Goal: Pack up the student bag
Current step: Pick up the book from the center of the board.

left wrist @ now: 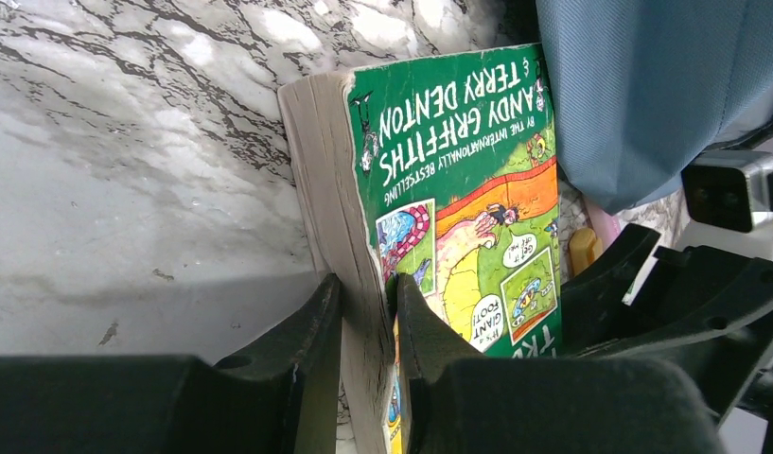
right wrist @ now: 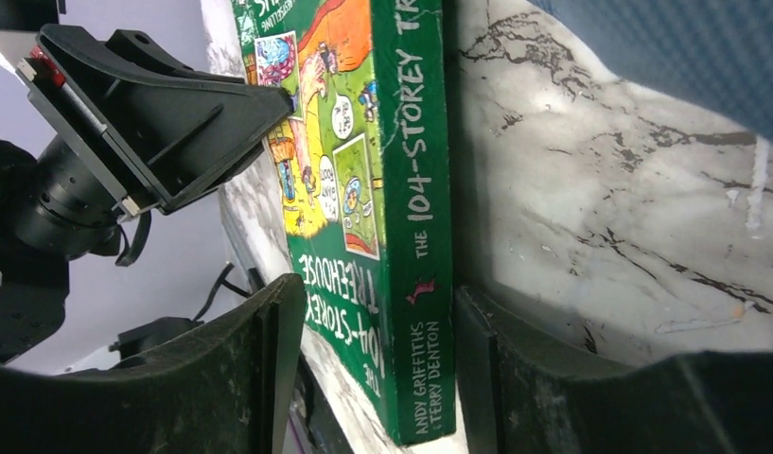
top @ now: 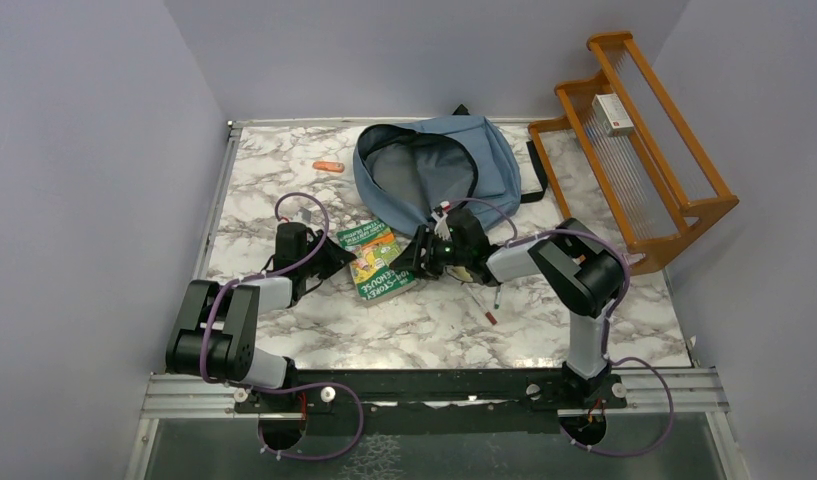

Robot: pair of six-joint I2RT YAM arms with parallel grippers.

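Left tool (left wrist: 368,284) clamped on the page edge of the book (top: 376,262); right tool (right wrist: 377,288) open, astride its spine, not yet gripping. Just beyond, on the table (top: 284,190), the student bag (top: 494,160), lying mouth open. Likely trouble: sagging or slipping from one thin pinch, catching on the bag's rim.

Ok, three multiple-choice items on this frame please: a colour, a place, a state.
1. The student bag is: A red; B green; C slate-blue.
2. The book sits: A outside the bag, between the left gripper and right gripper; B inside the bag; C under the bag.
3. The left gripper is: A open; B shut on the book; C shut on the bag.
Key: C, its fabric is blue; A, a gripper shows at each side of it; B, it pinches the page edge.
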